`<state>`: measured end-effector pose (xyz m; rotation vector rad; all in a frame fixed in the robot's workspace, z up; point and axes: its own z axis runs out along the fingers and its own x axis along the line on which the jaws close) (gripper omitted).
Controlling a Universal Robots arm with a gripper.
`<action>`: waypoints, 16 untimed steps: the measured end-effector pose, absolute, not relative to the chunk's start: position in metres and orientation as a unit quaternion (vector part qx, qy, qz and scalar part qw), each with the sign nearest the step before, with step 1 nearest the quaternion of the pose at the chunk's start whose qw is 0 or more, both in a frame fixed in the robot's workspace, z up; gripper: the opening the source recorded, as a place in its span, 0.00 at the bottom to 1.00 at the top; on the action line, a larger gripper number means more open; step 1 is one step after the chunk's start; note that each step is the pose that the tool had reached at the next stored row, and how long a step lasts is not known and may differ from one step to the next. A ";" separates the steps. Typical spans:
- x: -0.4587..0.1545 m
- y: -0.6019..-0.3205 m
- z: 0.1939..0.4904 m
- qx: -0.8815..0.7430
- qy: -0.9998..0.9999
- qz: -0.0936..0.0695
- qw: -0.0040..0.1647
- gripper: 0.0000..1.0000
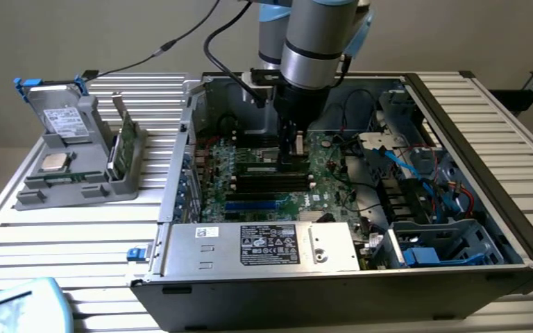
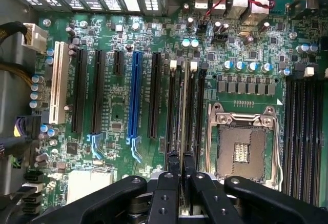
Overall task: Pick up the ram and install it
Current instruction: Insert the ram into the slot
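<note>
While the gripper [image 2: 181, 160] hangs low inside the open computer case [image 1: 516, 208], I read its two fingers as clenched on the ram [image 2: 183, 106]. In the wrist view I see it edge-on, a thin pale-green line running away from the fingertips. The stick lies along the bank of black memory slots [image 2: 199, 106]. That bank sits between the long expansion slots, the blue slot [image 2: 136, 96] among them, and the bare CPU socket [image 2: 241, 147]. In the exterior view the arm stands upright over the far middle of the motherboard [image 1: 336, 201]. It is well apart from the grey parts holder [image 1: 72, 180] on the table at the exterior view's left, and beyond the power supply [image 1: 266, 246] at the near wall.

Picking up looks done to my eye, and the step in hand is the install: lining the stick over its slot. I cannot tell whether its lower edge touches the slot or hovers just above it. As I judge it, seating calls for the stick to be upright, parallel to the slot and centred between the white end latches [image 2: 193, 65], then a straight, even press. Any tilt could jam one end.
</note>
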<state>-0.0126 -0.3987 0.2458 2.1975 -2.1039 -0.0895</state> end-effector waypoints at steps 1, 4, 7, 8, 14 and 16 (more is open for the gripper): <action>-0.012 -0.399 0.245 0.720 -0.692 -0.029 0.049 0.14; -0.012 -0.399 0.240 0.715 -0.697 -0.030 0.049 0.14; -0.012 -0.399 0.239 0.712 -0.700 -0.030 0.049 0.14; -0.012 -0.399 0.239 0.712 -0.700 -0.030 0.049 0.14; -0.012 -0.400 0.238 0.711 -0.701 -0.025 0.053 0.14; -0.012 -0.400 0.238 0.711 -0.701 -0.024 0.055 0.14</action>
